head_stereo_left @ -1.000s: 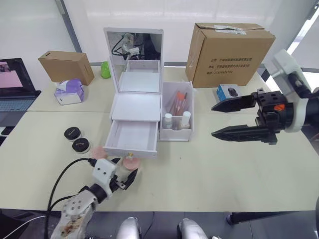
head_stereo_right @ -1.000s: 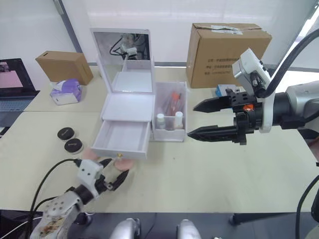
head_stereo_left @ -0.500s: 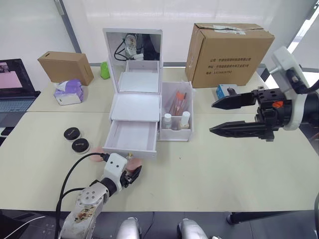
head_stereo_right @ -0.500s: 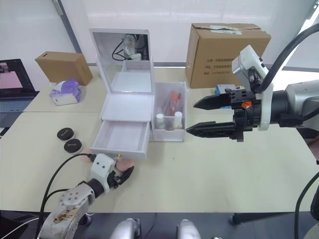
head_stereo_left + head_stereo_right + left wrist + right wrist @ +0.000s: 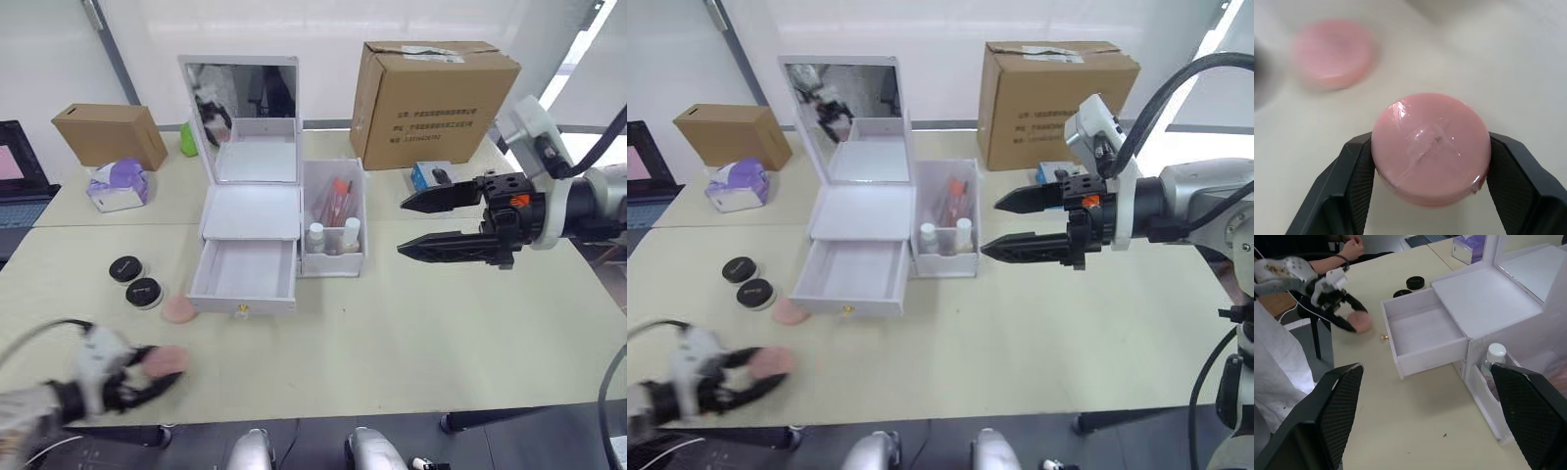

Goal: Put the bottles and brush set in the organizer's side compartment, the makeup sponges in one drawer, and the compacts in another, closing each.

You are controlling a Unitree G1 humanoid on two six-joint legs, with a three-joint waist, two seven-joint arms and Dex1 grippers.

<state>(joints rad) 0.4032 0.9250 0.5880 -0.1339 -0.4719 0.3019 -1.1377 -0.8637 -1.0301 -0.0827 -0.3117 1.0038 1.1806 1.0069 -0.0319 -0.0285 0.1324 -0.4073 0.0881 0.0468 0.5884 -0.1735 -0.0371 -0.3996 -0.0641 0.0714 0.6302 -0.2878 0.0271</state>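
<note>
My left gripper point(image 5: 157, 367) is shut on a round pink makeup sponge point(image 5: 1431, 147), held just above the table near its front left edge. A second sponge point(image 5: 178, 309) lies left of the open, empty drawer point(image 5: 245, 274) of the white organizer point(image 5: 251, 211). Two black compacts point(image 5: 124, 268) point(image 5: 145, 292) sit left of that sponge. The side compartment point(image 5: 333, 262) holds two white-capped bottles point(image 5: 316, 235) and the brush set point(image 5: 335, 201). My right gripper point(image 5: 403, 228) hangs open above the table, right of the organizer, pointing at it.
A large cardboard box point(image 5: 436, 90) stands at the back right, with a small blue box point(image 5: 431, 176) in front of it. A smaller carton point(image 5: 98, 135) and a purple tissue pack point(image 5: 116, 183) are at the back left. A person's hand point(image 5: 1352, 245) rests beyond the table.
My left gripper shut on the sponge in front of the drawer and carried it left toward the table's front corner. The camera has shifted. The right gripper stays open in about the same place.
</note>
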